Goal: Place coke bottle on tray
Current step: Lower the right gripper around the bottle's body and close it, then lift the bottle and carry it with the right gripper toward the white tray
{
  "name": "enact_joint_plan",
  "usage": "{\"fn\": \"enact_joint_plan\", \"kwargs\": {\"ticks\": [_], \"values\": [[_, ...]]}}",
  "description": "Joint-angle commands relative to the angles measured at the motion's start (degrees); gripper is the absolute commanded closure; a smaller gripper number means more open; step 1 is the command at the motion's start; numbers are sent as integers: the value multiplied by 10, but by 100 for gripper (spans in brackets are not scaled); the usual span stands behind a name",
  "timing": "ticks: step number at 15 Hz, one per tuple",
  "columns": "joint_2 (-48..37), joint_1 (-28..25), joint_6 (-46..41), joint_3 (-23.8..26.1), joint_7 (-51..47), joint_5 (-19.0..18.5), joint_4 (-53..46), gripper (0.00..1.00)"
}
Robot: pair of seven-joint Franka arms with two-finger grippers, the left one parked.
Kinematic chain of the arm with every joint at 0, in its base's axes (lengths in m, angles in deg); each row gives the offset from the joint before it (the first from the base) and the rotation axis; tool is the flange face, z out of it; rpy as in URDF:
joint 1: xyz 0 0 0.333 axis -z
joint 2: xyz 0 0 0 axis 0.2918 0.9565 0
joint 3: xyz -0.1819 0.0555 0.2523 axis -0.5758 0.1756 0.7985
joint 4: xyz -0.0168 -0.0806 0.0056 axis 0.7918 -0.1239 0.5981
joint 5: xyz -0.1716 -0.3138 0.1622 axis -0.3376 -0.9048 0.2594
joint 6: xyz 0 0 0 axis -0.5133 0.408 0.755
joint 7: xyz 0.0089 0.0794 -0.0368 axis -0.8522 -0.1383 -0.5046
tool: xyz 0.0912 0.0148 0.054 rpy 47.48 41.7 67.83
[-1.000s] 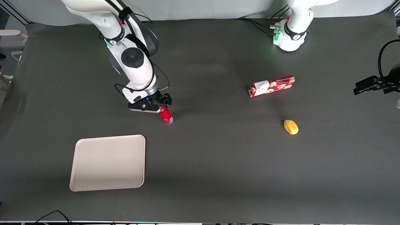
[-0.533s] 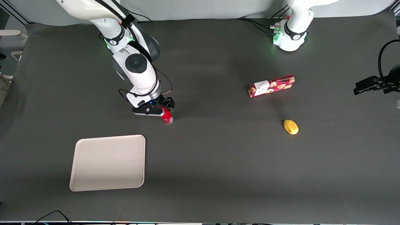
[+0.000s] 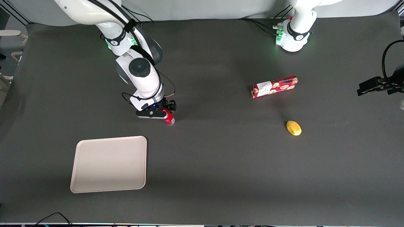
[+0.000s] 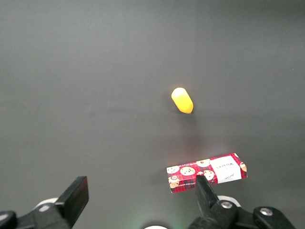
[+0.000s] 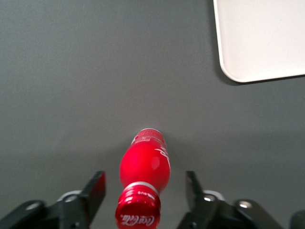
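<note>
The hand (image 3: 163, 113) is hanging low over the worktop (image 3: 221, 164), right at the coke bottle (image 3: 169, 118). In the right wrist view, the hand (image 5: 145, 191) is spread wide, with one black finger (image 5: 96, 188) on each side of the bottle. There is a gap between each finger and the red body, so the fingers are not squeezing it.

The coke bottle (image 5: 144, 176) is standing upright on the dark worktop. Its red cap is showing between the two fingers, and white writing is showing on the cap and on the red side. In the front view, only the lower part of the bottle is peeking out from under the hand.

The tray (image 3: 109, 164) is lying flat on the worktop, nearer to the front camera than the bottle, and a bit more toward the working arm's end. It is apart from the bottle, and nothing is sitting on it. One rounded corner of the tray (image 5: 259, 38) is showing in the right wrist view too.

A long red cookie box (image 3: 274, 86) is lying well apart, toward the parked arm's end of the worktop. A small yellow thing (image 3: 294, 128) is lying near the box, a little nearer to the front camera. Both are showing in the left wrist view as well, the box (image 4: 206, 173) and the yellow thing (image 4: 182, 100).
</note>
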Motion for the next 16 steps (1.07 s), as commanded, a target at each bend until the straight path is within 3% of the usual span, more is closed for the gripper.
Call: {"fn": "enact_joint_plan", "kwargs": {"ticks": [1,8,12,16], "values": [[9,0,4,3,-25,-11,-11,97],[-8,2,-23,2,-44,11,-47,100],[-25,6,-216,-5,2,13,-169,100],[-52,21,-369,-41,131,64,-293,100]]}}
